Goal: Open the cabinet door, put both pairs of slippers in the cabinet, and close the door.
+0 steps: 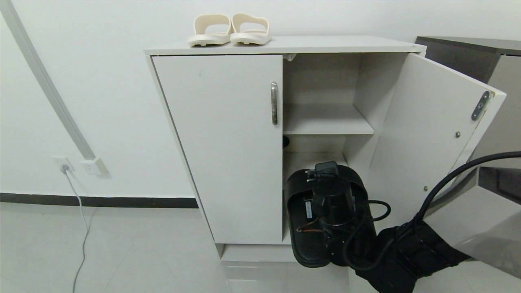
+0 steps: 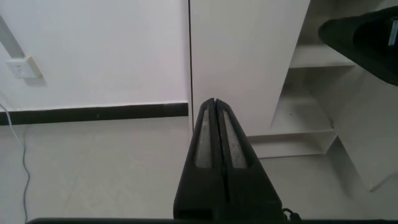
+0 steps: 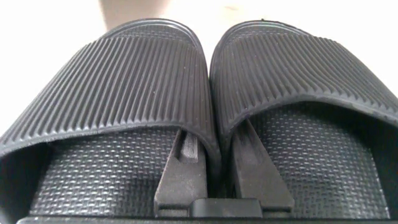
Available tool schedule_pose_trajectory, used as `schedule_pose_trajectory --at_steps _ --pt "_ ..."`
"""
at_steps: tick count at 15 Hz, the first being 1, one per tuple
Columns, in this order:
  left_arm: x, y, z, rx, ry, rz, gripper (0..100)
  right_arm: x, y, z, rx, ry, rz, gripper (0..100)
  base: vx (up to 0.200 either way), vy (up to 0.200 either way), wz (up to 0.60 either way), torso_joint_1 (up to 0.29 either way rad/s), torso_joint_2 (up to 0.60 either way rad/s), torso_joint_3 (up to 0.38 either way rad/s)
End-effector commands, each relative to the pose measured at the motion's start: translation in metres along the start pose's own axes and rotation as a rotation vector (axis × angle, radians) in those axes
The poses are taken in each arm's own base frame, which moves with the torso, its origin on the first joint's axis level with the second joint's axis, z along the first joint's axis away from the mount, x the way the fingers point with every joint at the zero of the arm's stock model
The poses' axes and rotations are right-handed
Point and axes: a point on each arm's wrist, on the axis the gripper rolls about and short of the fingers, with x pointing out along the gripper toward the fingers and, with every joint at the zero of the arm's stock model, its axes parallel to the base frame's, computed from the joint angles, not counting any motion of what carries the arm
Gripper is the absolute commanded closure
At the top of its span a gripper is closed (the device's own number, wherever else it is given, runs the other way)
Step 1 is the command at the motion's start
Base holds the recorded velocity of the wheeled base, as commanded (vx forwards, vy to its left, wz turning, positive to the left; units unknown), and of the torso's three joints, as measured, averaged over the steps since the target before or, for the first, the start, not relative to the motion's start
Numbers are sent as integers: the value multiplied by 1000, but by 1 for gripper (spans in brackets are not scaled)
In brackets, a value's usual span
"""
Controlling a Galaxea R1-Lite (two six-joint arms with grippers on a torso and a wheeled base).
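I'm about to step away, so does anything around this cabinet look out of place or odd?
Only the cream slippers: they sit on the cabinet top, not inside. The right claw pinches the black slippers at the lower compartment's opening. Nothing looks spilled or damaged.

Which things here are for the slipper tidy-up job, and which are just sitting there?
For the job:
- pair of black ribbed rubber slippers, clamped in the right tool
- pair of cream plastic slippers on the cabinet top
- white wooden cabinet, with its right door open

Just there:
- white wall socket with its cable
- grey slanted wall strip
- dark grey unit beside the cabinet
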Motion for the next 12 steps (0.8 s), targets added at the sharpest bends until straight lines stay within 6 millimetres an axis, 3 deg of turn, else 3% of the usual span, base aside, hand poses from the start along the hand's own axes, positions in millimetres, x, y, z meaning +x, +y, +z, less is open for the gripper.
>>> schedule_pose_trajectory --at_steps 1,12 --pt "0 0 0 0 2 0 100 -4 -14 -4 -44 17 -37 100 0 0 0 0 0 0" --pt "0 0 0 0 2 -2 100 -20 -54 -20 -134 85 -82 100 0 0 0 0 0 0"
